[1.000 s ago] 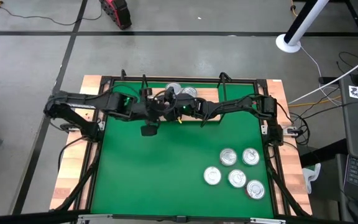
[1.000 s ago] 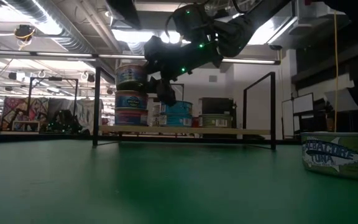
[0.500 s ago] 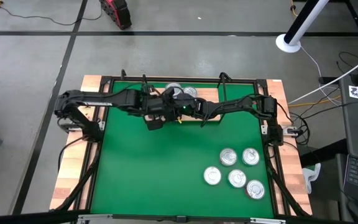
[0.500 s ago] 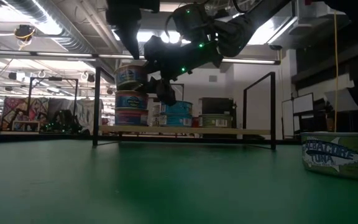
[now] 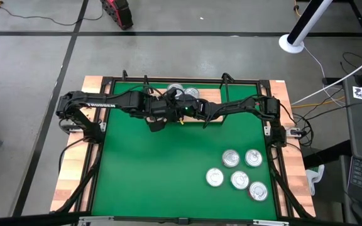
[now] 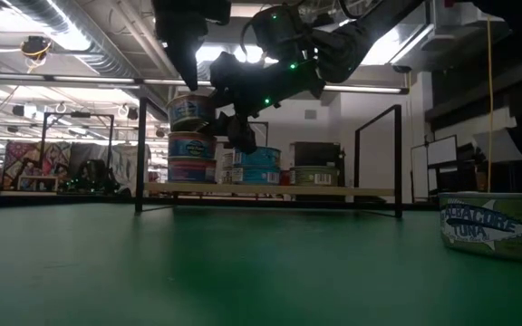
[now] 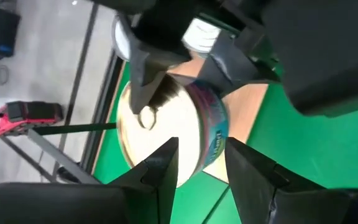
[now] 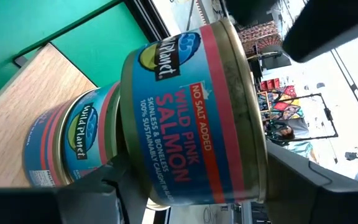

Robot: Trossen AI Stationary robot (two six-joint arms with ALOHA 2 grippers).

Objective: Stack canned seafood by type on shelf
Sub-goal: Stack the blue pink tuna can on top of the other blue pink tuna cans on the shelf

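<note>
A blue-and-red salmon tin (image 6: 191,112) tops a stack of three on the left end of the shelf (image 6: 270,189), above a like tin (image 8: 79,137). My right gripper (image 6: 230,116) reaches in level from the table's right and is shut on this top tin (image 8: 191,112). My left gripper (image 7: 199,162) hangs open just over the tin's lid (image 7: 166,130), pointing steeply down. More tins (image 6: 261,166) stand on the shelf board beside the stack. My right gripper is rolled, so one finger (image 7: 146,68) lies on the lid by the pull tab (image 7: 143,115) and the other at the tin's bottom rim (image 8: 126,180). The tin stays about upright over the tin below; whether it rests on it, I cannot tell. My left gripper: whether its fingertips touch the lid, I cannot tell.
Several silver-lidded tins (image 5: 239,174) sit grouped at the near right of the green mat (image 5: 156,169); one tuna tin (image 6: 495,226) shows close in the low view. Black wire uprights (image 6: 140,149) frame the shelf. Both arms crowd the shelf's left end.
My left gripper has moved toward the far edge and down, tipping and rolling, until it hangs over the top tin of the stack. My right gripper and the tin have kept still.
</note>
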